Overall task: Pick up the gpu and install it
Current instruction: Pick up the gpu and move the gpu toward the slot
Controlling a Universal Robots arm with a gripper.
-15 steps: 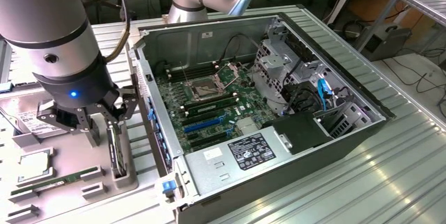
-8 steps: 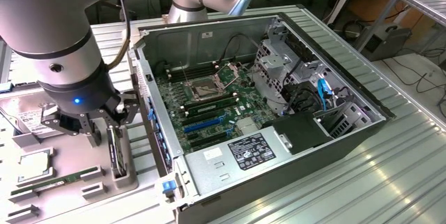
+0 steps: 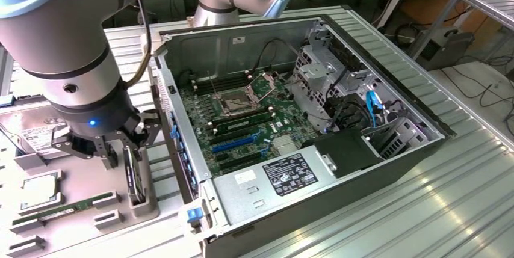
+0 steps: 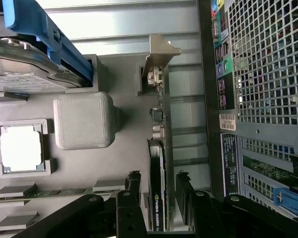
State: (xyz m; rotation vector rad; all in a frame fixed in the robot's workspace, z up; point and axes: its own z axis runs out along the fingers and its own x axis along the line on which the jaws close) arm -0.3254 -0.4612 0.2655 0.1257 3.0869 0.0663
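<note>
The gpu (image 3: 133,177) stands on edge in a slot of the grey holder tray (image 3: 153,207), at the exterior view's left beside the open computer case (image 3: 337,168). In the wrist view the gpu (image 4: 157,148) is a thin black card seen edge-on, with its silver bracket (image 4: 160,54) at the far end. My gripper (image 3: 127,150) hangs right over it. The gripper (image 4: 157,181) is open and straddles the card, and each dark fingertip (image 4: 134,178) stands a small gap away from the card's face.
On the tray lie a hard drive (image 4: 25,64) with a blue rail, a processor (image 4: 21,148), a green memory stick (image 4: 39,192) and a grey block (image 4: 83,120). The case's motherboard has a blue expansion slot (image 3: 237,141). The case's rear grille (image 4: 268,59) is close beside the card.
</note>
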